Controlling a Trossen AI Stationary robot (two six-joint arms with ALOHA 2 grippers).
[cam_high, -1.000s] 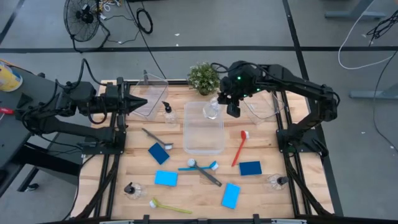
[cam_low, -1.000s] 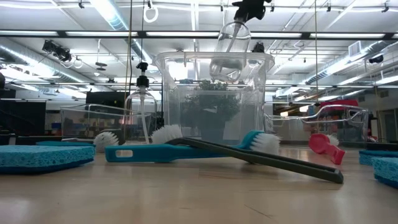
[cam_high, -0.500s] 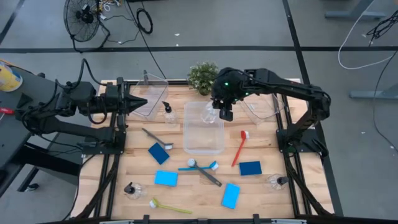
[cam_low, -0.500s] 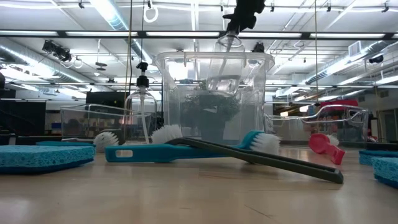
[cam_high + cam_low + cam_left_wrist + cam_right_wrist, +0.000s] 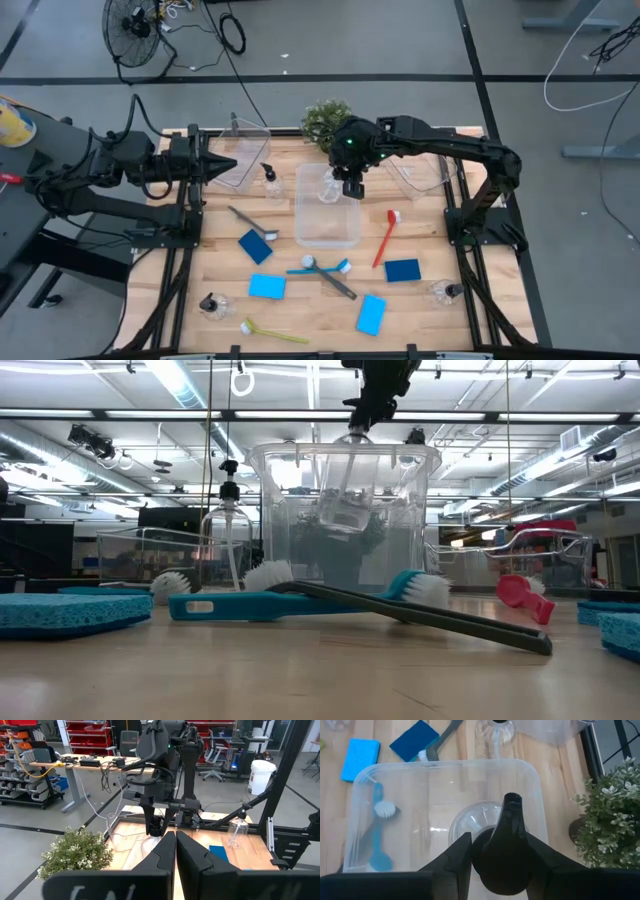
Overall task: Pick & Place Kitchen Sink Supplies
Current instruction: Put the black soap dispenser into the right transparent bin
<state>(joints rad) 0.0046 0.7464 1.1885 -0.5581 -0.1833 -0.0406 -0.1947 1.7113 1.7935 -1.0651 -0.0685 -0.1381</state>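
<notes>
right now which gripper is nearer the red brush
Right. The right gripper hangs over the middle clear bin, holding a pump bottle, close to the red brush. The left gripper waits at the table's far left edge.

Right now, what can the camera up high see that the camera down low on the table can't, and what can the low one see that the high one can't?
Only the high view shows the waiting left gripper at the table's left edge, the yellow-green brush near the front edge, and two bottles standing near the front corners.

Only the low view shows the ceiling lights and how deep the held bottle hangs inside the middle bin, tilted, above its floor.

Both show the right gripper holding that bottle by its pump top, the plant, the red brush and the crossed blue brush and grey brush.
</notes>
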